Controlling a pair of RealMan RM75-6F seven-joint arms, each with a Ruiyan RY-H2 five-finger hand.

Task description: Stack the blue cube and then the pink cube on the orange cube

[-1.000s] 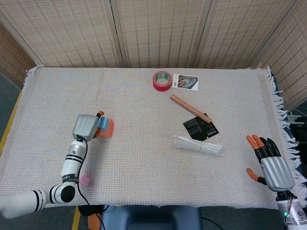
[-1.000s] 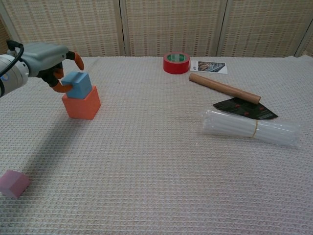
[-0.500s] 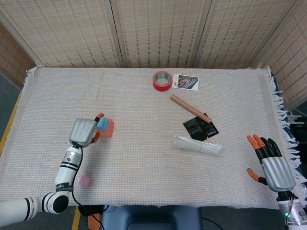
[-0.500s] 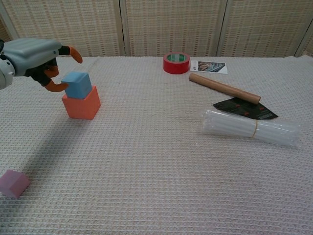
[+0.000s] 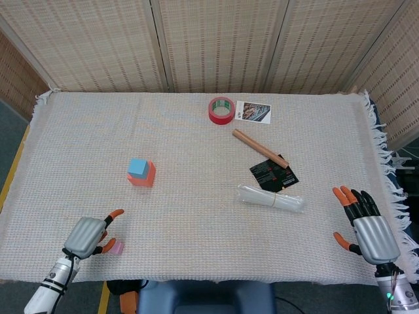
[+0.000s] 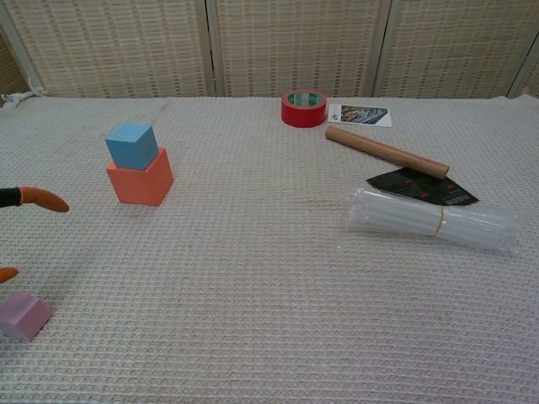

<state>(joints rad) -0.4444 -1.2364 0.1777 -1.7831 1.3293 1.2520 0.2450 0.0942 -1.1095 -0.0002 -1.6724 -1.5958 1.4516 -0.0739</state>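
Observation:
The blue cube (image 5: 138,167) (image 6: 132,145) sits on top of the orange cube (image 5: 146,176) (image 6: 141,178) at the left middle of the cloth. The pink cube (image 5: 116,247) (image 6: 24,316) lies near the front left edge. My left hand (image 5: 88,235) hovers open right beside the pink cube, fingers apart and holding nothing; only its orange fingertips (image 6: 42,199) show in the chest view. My right hand (image 5: 368,226) hovers open near the front right edge, far from the cubes.
A red tape roll (image 5: 221,109) and a printed card (image 5: 253,112) lie at the back. A wooden stick (image 5: 260,148), a black packet (image 5: 273,174) and a clear plastic bundle (image 5: 271,197) occupy the right middle. The cloth's fringe edges the table.
My left hand let go of the blue cube, now resting on the orange cube, and drew back to the front left beside the pink cube. The right hand barely moved.

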